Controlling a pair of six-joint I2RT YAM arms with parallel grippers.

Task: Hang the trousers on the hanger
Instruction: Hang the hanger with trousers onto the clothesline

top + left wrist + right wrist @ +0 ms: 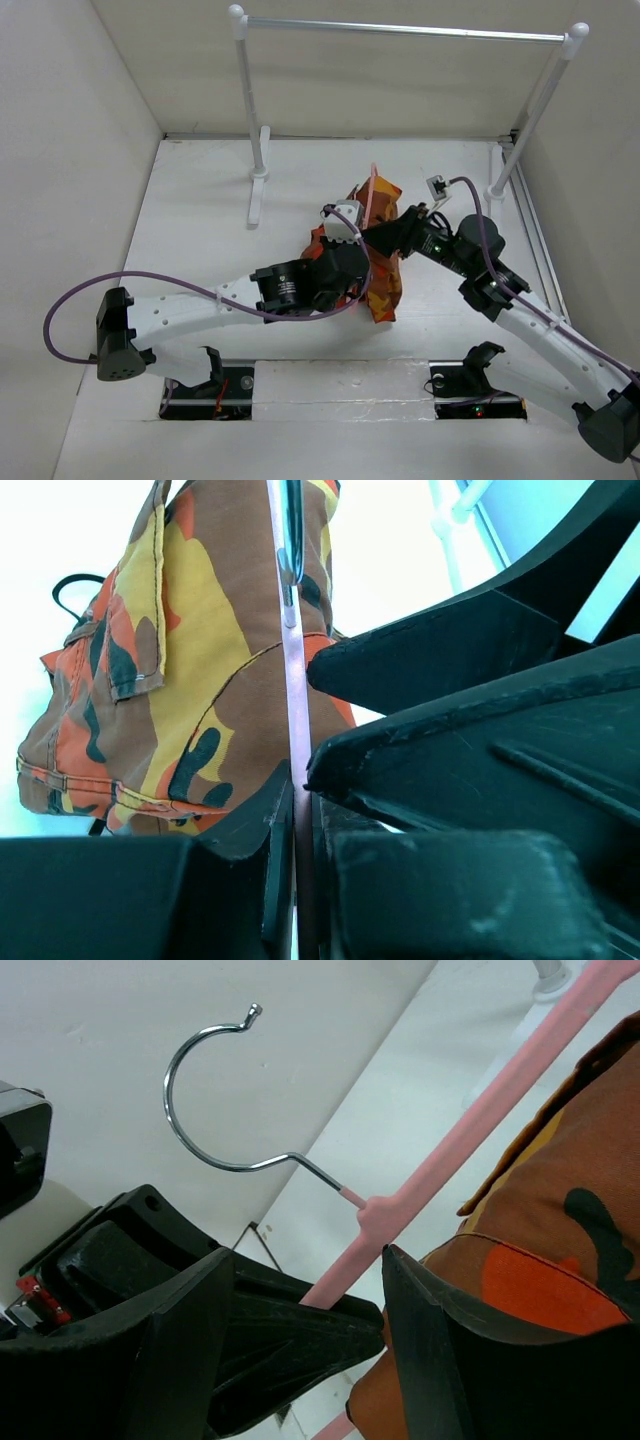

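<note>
Both arms bend inward to mid-table: the left gripper (pixel 298 775) clamps the one hanger (pixel 470 1120), while the right gripper (pixel 305 1260), close by it, stands jaws apart beside the one trousers (pixel 385 285).

In front of the rack (pixel 400 30), about before its middle, I see the trousers (pixel 386 290) hanging above the table (pixel 200 220). The hanger (pixel 371 196) runs through the trousers, I think upright. The left gripper (pixel 360 228) is beside the trousers toward the rack's left post, and the right gripper (pixel 398 232) toward its right post.
</note>
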